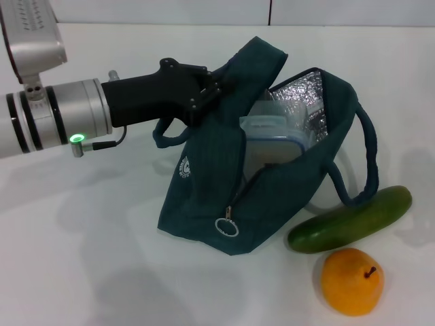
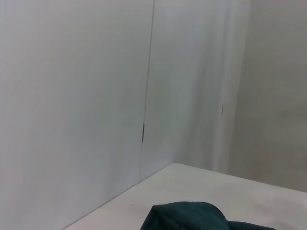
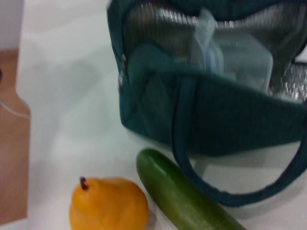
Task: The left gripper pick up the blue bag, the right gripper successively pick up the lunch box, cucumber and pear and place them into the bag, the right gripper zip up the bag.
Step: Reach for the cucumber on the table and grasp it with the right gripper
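The blue bag [image 1: 204, 197] stands open on the white table, its silver lining showing. My left gripper [image 1: 207, 92] reaches in from the left and is shut on the bag's left side, holding it up. The clear lunch box [image 1: 272, 139] sits inside the bag, and the right wrist view shows it there too [image 3: 240, 57]. The green cucumber [image 1: 350, 221] lies on the table to the right of the bag, and the orange pear [image 1: 351, 282] sits just in front of it. The right wrist view looks down on the cucumber [image 3: 182, 196] and pear [image 3: 108, 206]. My right gripper is out of view.
The bag's second handle [image 1: 367, 156] droops down to the cucumber's far side. A zipper pull ring [image 1: 227, 227] hangs at the bag's front corner. The table's edge and brown floor [image 3: 12, 143] show in the right wrist view. A wall stands behind the table.
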Robot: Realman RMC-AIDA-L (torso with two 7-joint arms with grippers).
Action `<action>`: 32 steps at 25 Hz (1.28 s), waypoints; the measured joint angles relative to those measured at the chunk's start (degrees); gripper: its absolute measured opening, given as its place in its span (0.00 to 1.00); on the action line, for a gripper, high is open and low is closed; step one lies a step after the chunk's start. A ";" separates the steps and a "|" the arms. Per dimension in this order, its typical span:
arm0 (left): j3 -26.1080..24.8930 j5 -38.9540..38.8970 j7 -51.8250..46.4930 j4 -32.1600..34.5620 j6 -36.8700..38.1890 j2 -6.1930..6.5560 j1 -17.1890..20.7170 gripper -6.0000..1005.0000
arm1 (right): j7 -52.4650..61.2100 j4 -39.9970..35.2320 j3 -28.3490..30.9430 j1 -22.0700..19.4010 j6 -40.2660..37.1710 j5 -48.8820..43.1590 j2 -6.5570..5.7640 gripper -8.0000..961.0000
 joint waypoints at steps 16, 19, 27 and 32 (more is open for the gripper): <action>-0.26 0.44 0.85 -0.11 -0.45 0.03 -0.48 0.06 | 1.91 0.09 -13.20 2.52 10.71 -4.58 1.12 0.83; -0.26 0.40 0.79 -0.18 -1.03 0.01 -0.62 0.07 | 2.25 1.94 -14.40 4.20 10.90 -6.35 1.34 0.83; -0.20 0.30 0.84 0.04 -1.37 0.01 -0.79 0.07 | 3.51 6.49 -20.07 8.06 11.00 -7.62 1.43 0.83; -0.06 0.19 0.84 0.20 -1.61 -0.06 -0.95 0.07 | 3.76 11.14 -21.11 10.82 12.71 -10.02 1.54 0.83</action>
